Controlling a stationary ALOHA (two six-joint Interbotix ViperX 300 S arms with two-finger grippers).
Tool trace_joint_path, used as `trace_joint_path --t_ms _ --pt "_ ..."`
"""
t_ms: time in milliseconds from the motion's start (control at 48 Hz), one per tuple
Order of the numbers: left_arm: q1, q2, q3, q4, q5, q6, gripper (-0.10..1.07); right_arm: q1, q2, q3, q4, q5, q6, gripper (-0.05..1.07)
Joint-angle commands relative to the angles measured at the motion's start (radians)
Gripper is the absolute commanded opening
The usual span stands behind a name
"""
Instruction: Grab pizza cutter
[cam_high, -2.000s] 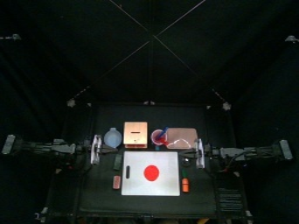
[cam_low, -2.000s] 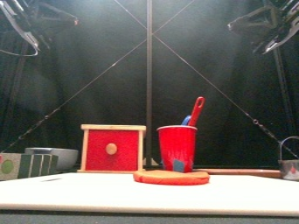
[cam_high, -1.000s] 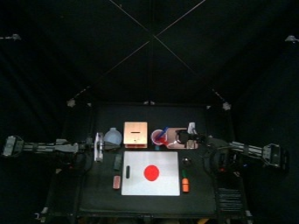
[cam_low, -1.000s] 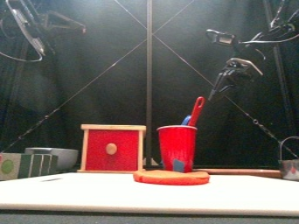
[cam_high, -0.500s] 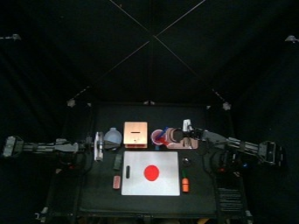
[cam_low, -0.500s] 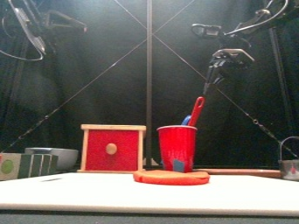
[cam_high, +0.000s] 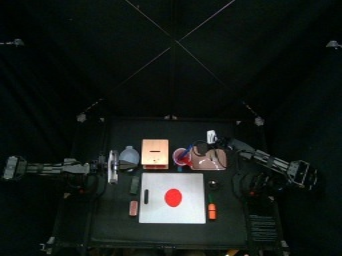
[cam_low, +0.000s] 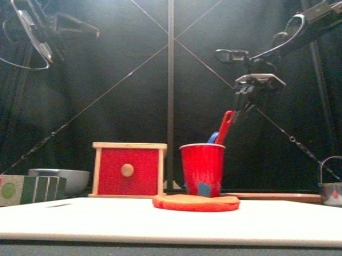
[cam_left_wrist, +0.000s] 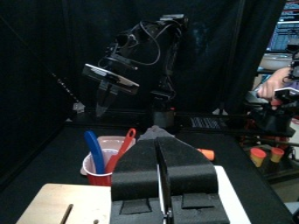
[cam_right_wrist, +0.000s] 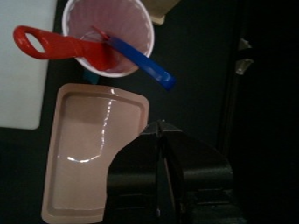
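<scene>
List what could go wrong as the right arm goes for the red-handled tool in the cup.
1. The right end effector looks shut; unless it opens, it may push the red handle rather than grasp it.
2. A blue-handled tool shares the red cup, so the wrong one could be caught.
3. The cup could tip onto the red disc in front.

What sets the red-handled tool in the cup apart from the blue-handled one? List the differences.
The red-handled tool has a broad, flat handle with a hole near its end; the blue-handled tool has a narrower, plain handle. In the front view the red handle rises high above the rim, while the blue one barely clears it. They lean to opposite sides. Both stand in the red cup, working ends hidden inside.
</scene>
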Motion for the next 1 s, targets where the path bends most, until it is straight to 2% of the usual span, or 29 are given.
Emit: trace_joint_path --t_ms 0,208,292,375,500,583,729,979 --pt "0.006 0.003 -0.020 -0.003 -0.009 0.000 0.03 -0.028 0.021 -0.029 0.052 -0.003 -0.071 0.04" --pt "0.017 0.003 -0.020 -0.011 -0.009 -0.002 0.03 -0.041 0.087 -0.048 0.110 -0.020 -0.213 0.06" --pt "0.021 0.003 -0.020 -0.021 -0.009 0.000 0.03 -0.041 0.094 -0.052 0.117 -0.032 -0.218 0.13" --pt "0.023 0.003 -0.020 -0.031 -0.009 0.000 0.04 -0.041 0.091 -0.051 0.117 -0.032 -0.212 0.27" --pt "0.034 0.003 -0.018 -0.035 -0.009 0.000 0.03 -0.048 0.089 -0.049 0.117 -0.035 -0.202 0.59" --pt "0.043 0.003 -0.020 -0.037 -0.009 0.000 0.03 -0.041 0.092 -0.048 0.114 -0.051 -0.202 0.72" --pt "0.057 0.003 -0.018 -0.037 -0.011 0.000 0.03 -0.037 0.097 -0.044 0.092 -0.101 -0.213 0.73" --pt "0.071 0.003 -0.012 -0.037 -0.009 0.000 0.03 0.029 0.150 -0.071 0.008 -0.127 -0.206 0.69"
